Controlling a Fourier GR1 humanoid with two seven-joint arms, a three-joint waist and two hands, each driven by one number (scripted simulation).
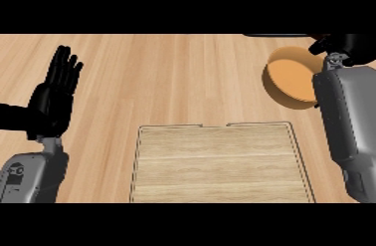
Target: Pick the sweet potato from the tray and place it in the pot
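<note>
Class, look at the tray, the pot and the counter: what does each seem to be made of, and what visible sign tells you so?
Tray: pale wood, matte, with grain bands and a thin dark rim.
Pot: plain orange, smooth and even; possibly ceramic or enamel, uncertain.
Counter: light wood, matte, with long plank grain.

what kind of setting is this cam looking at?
Likely a kitchen counter: a light wood-grain countertop, a shallow wooden tray lying flat on it, and an orange pot at the right, beside the right hand. Nothing else shows that would say more.
</note>
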